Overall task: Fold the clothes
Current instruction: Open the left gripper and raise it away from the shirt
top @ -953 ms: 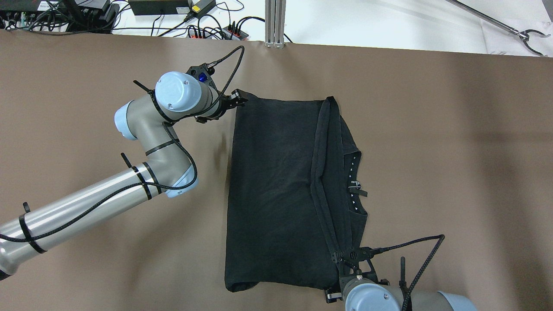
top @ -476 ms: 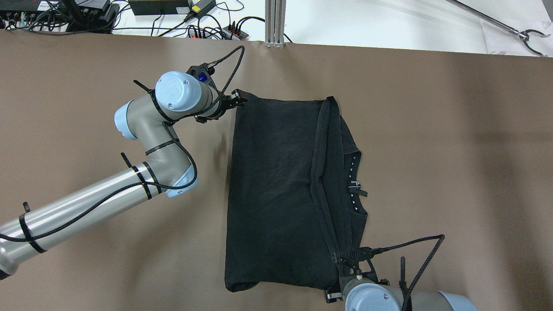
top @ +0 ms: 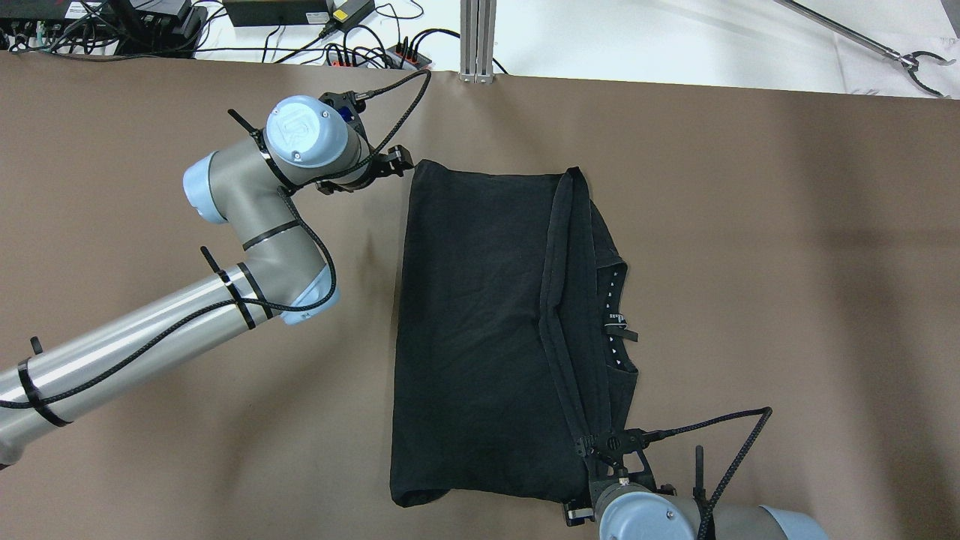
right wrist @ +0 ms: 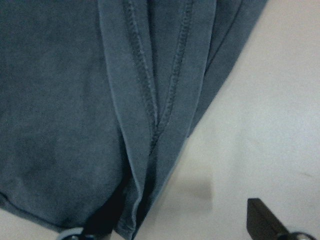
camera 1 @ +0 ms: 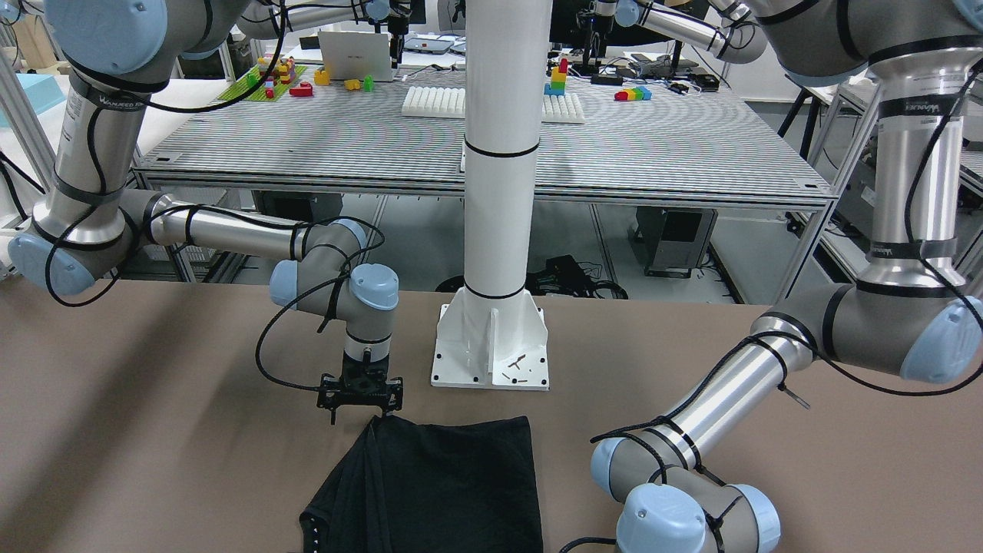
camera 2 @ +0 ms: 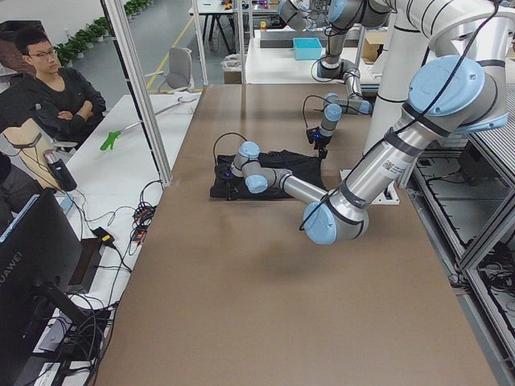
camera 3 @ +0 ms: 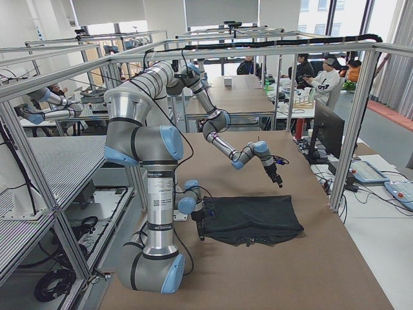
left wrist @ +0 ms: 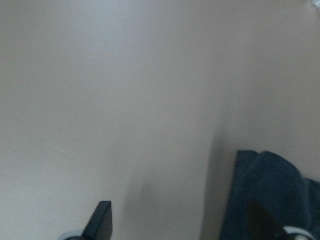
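Left gripper [top: 402, 160] has let go of the upper-left corner of the clothes [top: 480, 330] and backed off up-left, jaws spread over bare table [top: 750, 225]. Right gripper [right wrist: 180, 227] is also spread, straddling the hem at the garment's lower right. Clothes lie mid-frame in the overhead view. Judgement: this fold is laid down.

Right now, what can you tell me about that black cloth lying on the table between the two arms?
It is a thin, soft black garment lying flat on the brown table, folded over itself into a rough rectangle and slightly wrinkled. Two stitched hems run side by side across it. Past them a lower layer sticks out, showing a small label and a row of white dots. The left tool is open beside its far corner, not gripping it. The right tool is open over the near hem corner.
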